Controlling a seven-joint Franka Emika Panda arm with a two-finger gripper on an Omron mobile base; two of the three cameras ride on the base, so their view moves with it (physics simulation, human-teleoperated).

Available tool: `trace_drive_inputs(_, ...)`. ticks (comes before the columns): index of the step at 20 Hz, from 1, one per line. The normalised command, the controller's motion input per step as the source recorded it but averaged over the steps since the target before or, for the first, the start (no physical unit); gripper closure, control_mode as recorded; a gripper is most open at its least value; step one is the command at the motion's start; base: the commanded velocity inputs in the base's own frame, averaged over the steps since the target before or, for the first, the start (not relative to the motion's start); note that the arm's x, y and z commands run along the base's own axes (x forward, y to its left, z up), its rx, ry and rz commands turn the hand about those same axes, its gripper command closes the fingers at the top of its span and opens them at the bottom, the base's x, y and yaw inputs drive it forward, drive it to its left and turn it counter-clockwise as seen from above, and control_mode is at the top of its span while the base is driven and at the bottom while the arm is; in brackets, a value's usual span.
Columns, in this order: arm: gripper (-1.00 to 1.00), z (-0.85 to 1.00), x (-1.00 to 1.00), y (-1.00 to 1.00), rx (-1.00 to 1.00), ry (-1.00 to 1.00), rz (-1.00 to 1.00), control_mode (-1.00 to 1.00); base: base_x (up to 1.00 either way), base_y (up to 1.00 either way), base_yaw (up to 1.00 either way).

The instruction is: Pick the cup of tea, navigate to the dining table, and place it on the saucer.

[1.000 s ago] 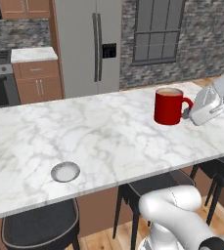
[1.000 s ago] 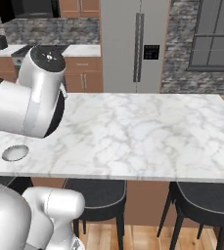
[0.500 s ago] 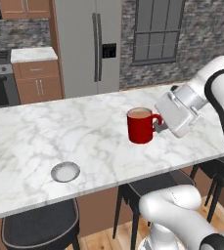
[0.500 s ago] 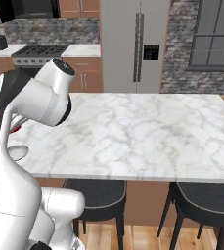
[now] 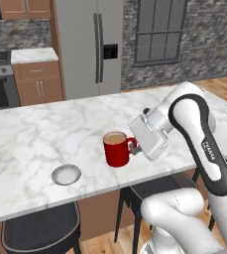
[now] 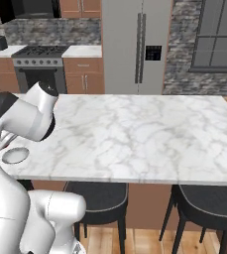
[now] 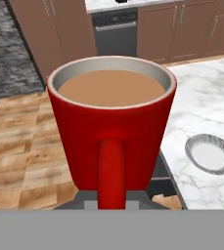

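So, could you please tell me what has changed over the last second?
The tool, shut on the cup's handle, has carried the cup leftward over the table, nearer the saucer. The saucer stayed put and the grip is unchanged.

Both base cameras sit behind the arm, left and right, looking forward and down across the marble counter toward the far refrigerator; they share both. The hand camera looks along the claw, very near the cup of tea.
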Motion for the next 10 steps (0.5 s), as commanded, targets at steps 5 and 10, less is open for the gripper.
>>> trace_drive_inputs(5,1.0,-0.53,0.33,0.37,0.0,0.0,0.0,-1.0,0.0,0.0,0.0)
trace_drive_inputs(10,1.0,-0.43,0.53,0.29,0.0,0.01,0.03,-1.0,0.0,0.0,0.0)
